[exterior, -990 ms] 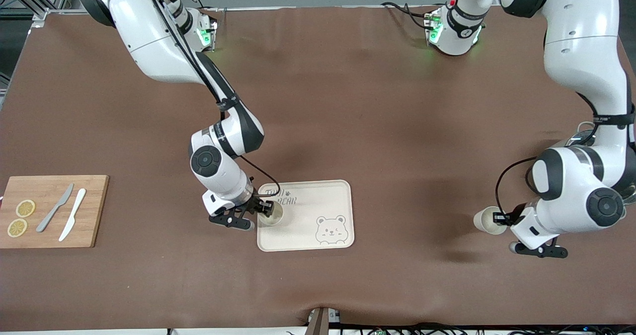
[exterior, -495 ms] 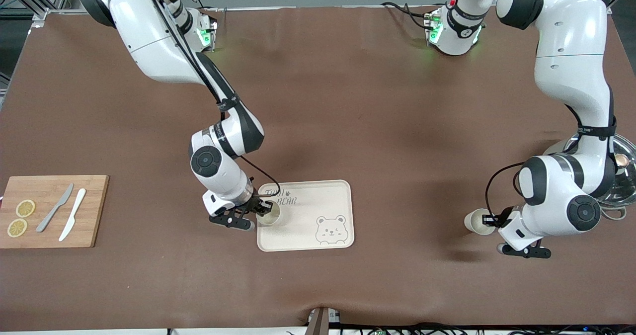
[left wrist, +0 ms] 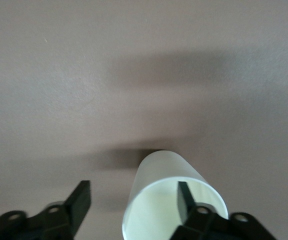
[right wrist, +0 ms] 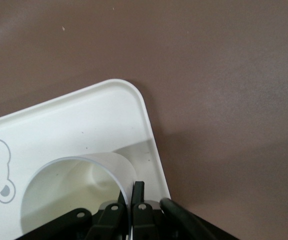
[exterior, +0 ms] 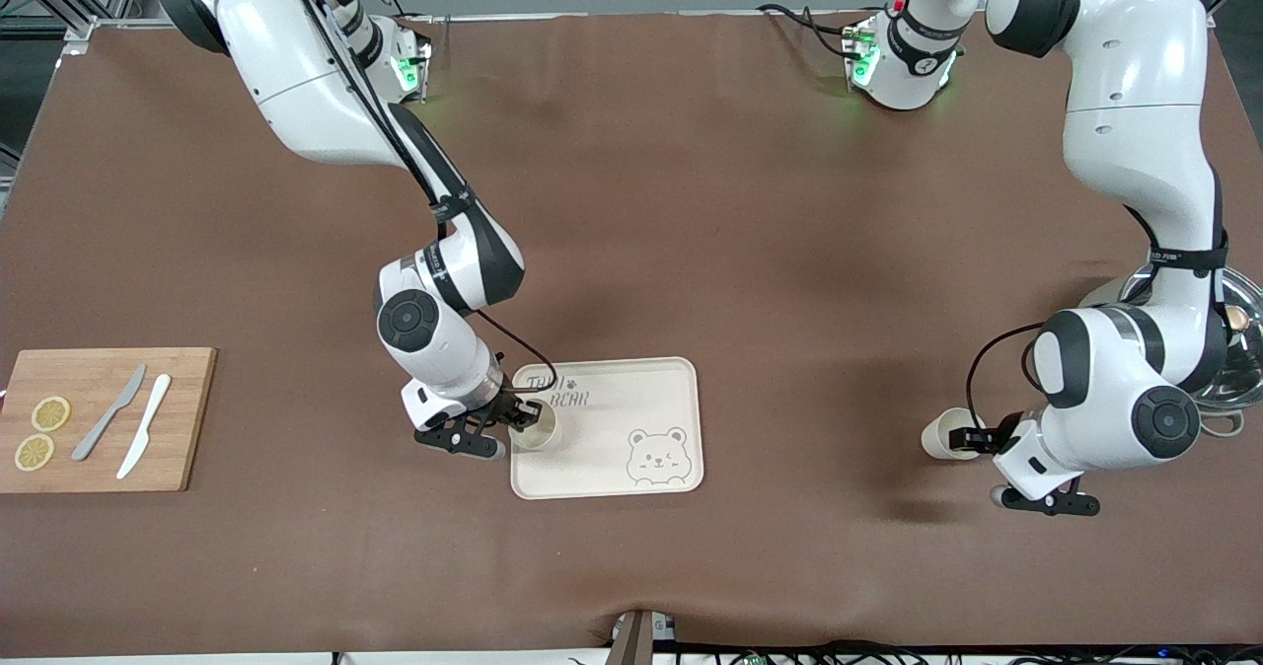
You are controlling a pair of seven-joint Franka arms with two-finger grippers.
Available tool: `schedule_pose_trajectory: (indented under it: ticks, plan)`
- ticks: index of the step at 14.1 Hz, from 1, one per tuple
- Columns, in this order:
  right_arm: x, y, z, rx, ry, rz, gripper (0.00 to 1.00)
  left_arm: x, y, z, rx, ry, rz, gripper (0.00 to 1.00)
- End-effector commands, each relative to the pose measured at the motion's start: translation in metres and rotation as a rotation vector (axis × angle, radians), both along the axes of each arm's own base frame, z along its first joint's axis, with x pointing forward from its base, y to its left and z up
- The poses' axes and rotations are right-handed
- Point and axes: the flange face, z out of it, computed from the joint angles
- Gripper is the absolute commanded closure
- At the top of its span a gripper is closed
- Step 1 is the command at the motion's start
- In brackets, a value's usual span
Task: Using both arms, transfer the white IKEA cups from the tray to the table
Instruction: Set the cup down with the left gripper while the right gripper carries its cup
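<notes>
One white IKEA cup point(exterior: 536, 432) stands on the cream bear-printed tray point(exterior: 641, 389), in the corner toward the right arm's end. My right gripper point(exterior: 520, 418) is shut on its rim; the right wrist view shows the cup point(right wrist: 74, 190) wall pinched in that gripper point(right wrist: 131, 194). The other cup point(exterior: 940, 435) is off the tray toward the left arm's end, standing upright on the table. The left gripper point(left wrist: 133, 199) is open: one finger sits inside the cup point(left wrist: 164, 175), the other stands well outside it.
A wooden cutting board point(exterior: 187, 418) with two lemon slices point(exterior: 49, 413), a grey knife point(exterior: 111, 411) and a white knife point(exterior: 145, 424) lies at the right arm's end. A metal pot point(exterior: 1238, 349) sits at the left arm's end, partly hidden by the left arm.
The left arm carried its cup a little toward the tray and its jaws have spread apart. The right arm stays at the tray with its jaws pinched tighter on the rim.
</notes>
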Motion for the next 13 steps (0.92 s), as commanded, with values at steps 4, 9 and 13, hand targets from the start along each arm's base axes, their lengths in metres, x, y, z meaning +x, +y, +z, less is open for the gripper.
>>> schedule_pose_trajectory:
  ticks: [4, 9, 13]
  plan:
    - [0.023, -0.023, 0.037, -0.054, 0.082, 0.024, 1.00, 0.001, 0.001, 0.068, -0.006, -0.068, -0.006, 0.00]
    - [0.040, -0.089, 0.044, -0.080, 0.118, 0.200, 1.00, -0.019, -0.002, 0.140, -0.009, -0.016, 0.032, 0.00]
    - [0.051, -0.134, 0.061, -0.091, 0.101, 0.302, 1.00, -0.039, -0.009, 0.192, 0.042, 0.015, 0.070, 0.00]
